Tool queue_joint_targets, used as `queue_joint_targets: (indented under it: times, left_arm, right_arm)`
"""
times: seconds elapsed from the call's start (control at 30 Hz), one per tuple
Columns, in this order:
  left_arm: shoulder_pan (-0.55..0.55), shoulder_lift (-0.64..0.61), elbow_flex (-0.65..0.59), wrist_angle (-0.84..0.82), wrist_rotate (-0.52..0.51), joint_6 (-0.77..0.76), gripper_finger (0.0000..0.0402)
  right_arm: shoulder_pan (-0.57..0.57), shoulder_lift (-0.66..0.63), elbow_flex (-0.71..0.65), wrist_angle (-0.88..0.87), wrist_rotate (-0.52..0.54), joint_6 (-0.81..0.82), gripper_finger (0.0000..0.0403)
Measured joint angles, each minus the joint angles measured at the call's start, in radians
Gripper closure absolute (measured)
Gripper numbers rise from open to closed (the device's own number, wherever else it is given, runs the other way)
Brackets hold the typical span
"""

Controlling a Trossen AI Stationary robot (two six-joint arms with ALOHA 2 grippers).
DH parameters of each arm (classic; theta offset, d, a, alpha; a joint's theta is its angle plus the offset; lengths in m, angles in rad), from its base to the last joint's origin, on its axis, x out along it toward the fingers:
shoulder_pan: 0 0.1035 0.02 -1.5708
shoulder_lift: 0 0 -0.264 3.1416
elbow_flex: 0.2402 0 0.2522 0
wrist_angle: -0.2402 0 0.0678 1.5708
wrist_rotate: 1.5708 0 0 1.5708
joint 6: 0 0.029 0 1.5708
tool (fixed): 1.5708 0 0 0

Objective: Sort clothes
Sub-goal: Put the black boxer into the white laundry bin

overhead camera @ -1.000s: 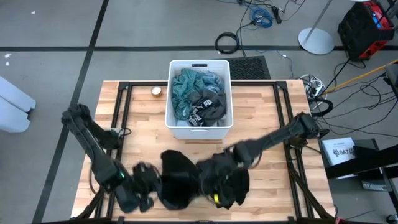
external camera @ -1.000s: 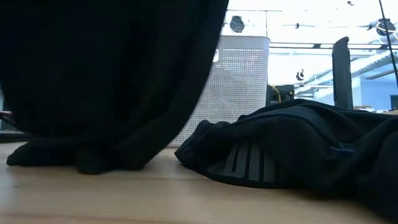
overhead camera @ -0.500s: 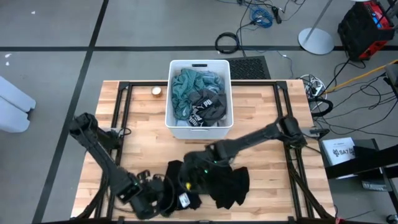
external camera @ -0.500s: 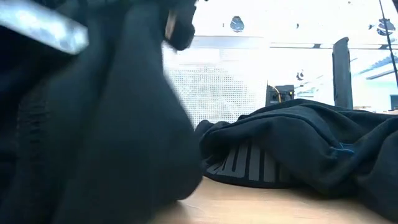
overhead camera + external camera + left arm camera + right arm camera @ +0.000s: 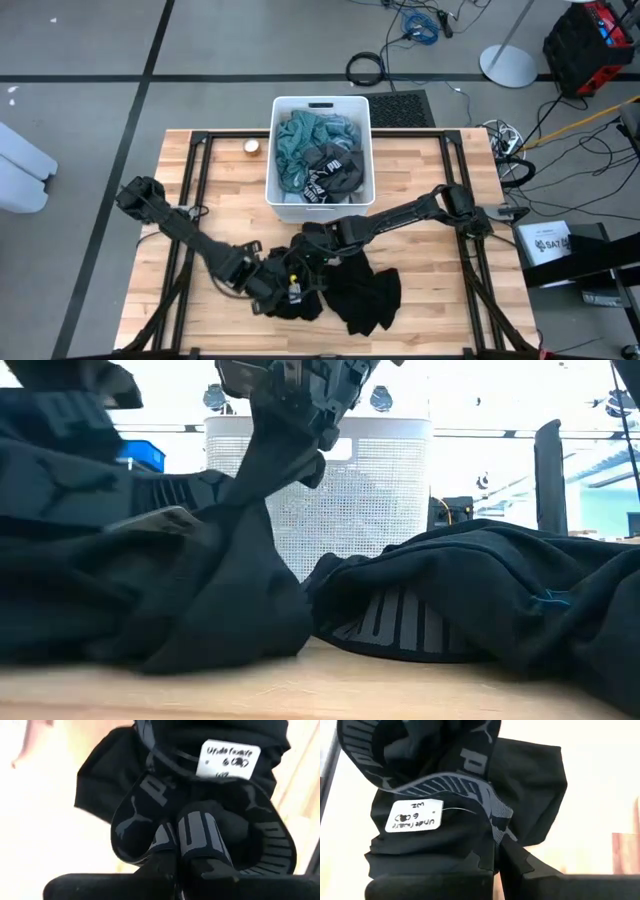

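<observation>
Both my grippers are shut on one black pair of underwear (image 5: pixel 297 278) with a grey lettered waistband and a white tag (image 5: pixel 227 759), near the table's front middle. My left gripper (image 5: pixel 283 290) is on its left side and my right gripper (image 5: pixel 314 248) on its right side, close together. The garment is bunched between them, and its lower part (image 5: pixel 200 600) lies on the wood. A second black garment (image 5: pixel 365 290) lies crumpled just to the right. The white bin (image 5: pixel 320 205) at the far middle holds teal clothes (image 5: pixel 298 140) and a black piece (image 5: pixel 335 170). My left gripper pinches the grey waistband (image 5: pixel 200 837) between its two fingers, coming steeply from above. The band folds and loops around the fingertips, and the black cloth sags slack beyond them. My right gripper pinches another stretch of the same waistband (image 5: pixel 492 820) between its two fingers, slanting down from the far right. The cloth hangs below it in loose folds onto the table.
A small round object (image 5: pixel 251 147) lies left of the bin. The black frame rails (image 5: pixel 190 180) run along the table's sides. Bare wood shows at the front left (image 5: pixel 170 310) and the front right (image 5: pixel 440 300).
My left gripper has gone toward the table's right and far edges and lower, turning as it went. My right gripper has come down toward the left and far edges. The underwear, hanging spread between them a second ago, has sunk and bunched up on the table.
</observation>
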Motion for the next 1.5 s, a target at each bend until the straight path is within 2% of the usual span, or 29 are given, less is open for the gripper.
queue_joint_targets:
  times: [0.23, 0.57, 0.73, 0.93, 1.07, 1.27, 1.4, 1.5]
  left_arm:
    - [0.045, 0.0, 0.0, 0.011, 0.002, 0.047, 0.038]
    - [0.054, 0.0, 0.062, -0.079, 0.029, 0.121, 0.0254]
    - [0.057, 0.0, 0.15, -0.21, 0.017, 0.121, 0.0234]
    - [0.035, -0.027, 0.292, -0.363, -0.108, 0.07, 0.0233]
    - [-0.025, -0.078, 0.355, -0.433, -0.219, -0.02, 0.0233]
    - [-0.161, -0.174, 0.359, -0.41, -0.425, -0.169, 0.0233]
    - [-0.237, -0.199, 0.359, -0.318, -0.561, -0.156, 0.0233]
    - [-0.266, -0.204, 0.359, -0.264, -0.619, -0.111, 0.0233]
  right_arm:
    - [0.0, -0.001, 0.0, -0.054, -0.003, -0.042, 0.0403]
    - [-0.004, -0.003, 0.001, -0.086, -0.006, -0.073, 0.0403]
    - [-0.004, -0.004, 0.002, -0.091, -0.006, -0.074, 0.0403]
    - [-0.004, -0.004, 0.002, -0.111, -0.005, -0.066, 0.0403]
    - [-0.003, -0.006, 0.002, -0.121, -0.006, -0.065, 0.0403]
    - [0.009, -0.033, 0.0, -0.064, -0.007, -0.074, 0.0403]
    - [0.019, -0.037, 0.0, 0.061, -0.01, -0.083, 0.0403]
    - [0.017, -0.038, 0.0, 0.181, -0.011, -0.109, 0.0403]
